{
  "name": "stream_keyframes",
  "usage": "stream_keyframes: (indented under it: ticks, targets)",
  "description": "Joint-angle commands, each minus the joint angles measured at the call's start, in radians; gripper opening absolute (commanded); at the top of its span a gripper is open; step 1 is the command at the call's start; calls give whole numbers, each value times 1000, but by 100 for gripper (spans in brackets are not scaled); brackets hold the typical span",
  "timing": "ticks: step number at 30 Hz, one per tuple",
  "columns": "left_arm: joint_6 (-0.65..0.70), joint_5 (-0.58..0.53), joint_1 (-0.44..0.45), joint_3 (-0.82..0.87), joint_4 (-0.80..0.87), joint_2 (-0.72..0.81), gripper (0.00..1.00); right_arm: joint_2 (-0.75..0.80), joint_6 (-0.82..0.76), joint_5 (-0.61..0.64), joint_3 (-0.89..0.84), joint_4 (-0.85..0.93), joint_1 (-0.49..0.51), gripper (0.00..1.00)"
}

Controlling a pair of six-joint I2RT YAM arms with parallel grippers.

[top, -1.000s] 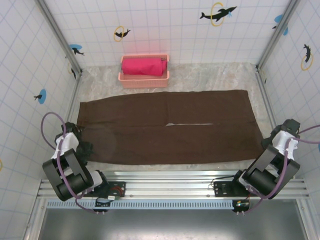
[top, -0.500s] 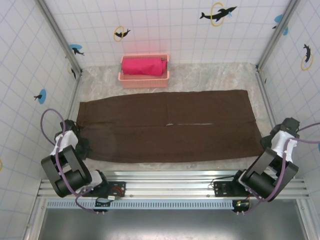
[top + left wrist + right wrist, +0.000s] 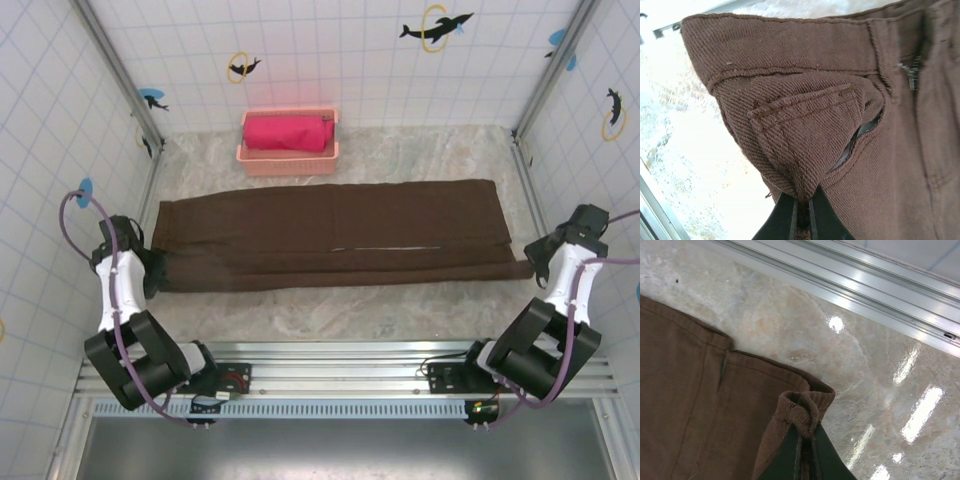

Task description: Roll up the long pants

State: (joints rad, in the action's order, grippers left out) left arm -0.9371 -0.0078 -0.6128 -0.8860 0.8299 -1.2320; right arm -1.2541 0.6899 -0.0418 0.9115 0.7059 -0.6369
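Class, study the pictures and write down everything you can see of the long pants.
The long pants are dark brown twill-like fabric, lying flat and stretched lengthwise across the marble table, waist at the left, leg hems at the right. Their near long edge looks doubled over. A waistband and a stitched pocket show in the left wrist view. The left end effector pinches the waist corner; the right end effector pinches a hem corner.

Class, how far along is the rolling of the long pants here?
Done: the long pants lie spread flat. In hand: the left gripper pinches the waist corner, the right gripper the hem corner, near edge doubled over. Left: all the rolling; no roll shows yet.
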Motion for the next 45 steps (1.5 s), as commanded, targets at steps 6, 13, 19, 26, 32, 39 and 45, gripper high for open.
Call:
stream_keyframes:
  ticks: [6, 13, 19, 26, 32, 39, 45]
  targets:
    - [70, -116, 60, -186, -31, -100, 0, -80, 12, 70, 113, -111, 12, 0]
    - [93, -147, 107, -360, -46, -258, 0, -166, 15, 59, 193, -201, 36, 0]
    - [82, -179, 172, -483, -50, -365, 0, -212, 3, 24, 223, -287, 67, 0]
    - [39, -202, 218, -589, -50, -461, 0, -280, 20, 43, 291, -324, 109, 0]
    - [25, -220, 239, -654, -49, -529, 0, -357, 41, 79, 361, -357, 156, 0]
    - [23, -233, 255, -694, -54, -593, 0, -459, 62, 107, 424, -429, 206, 0]
    - [20, -243, 266, -707, -57, -627, 0, -527, 44, 121, 486, -436, 234, 0]
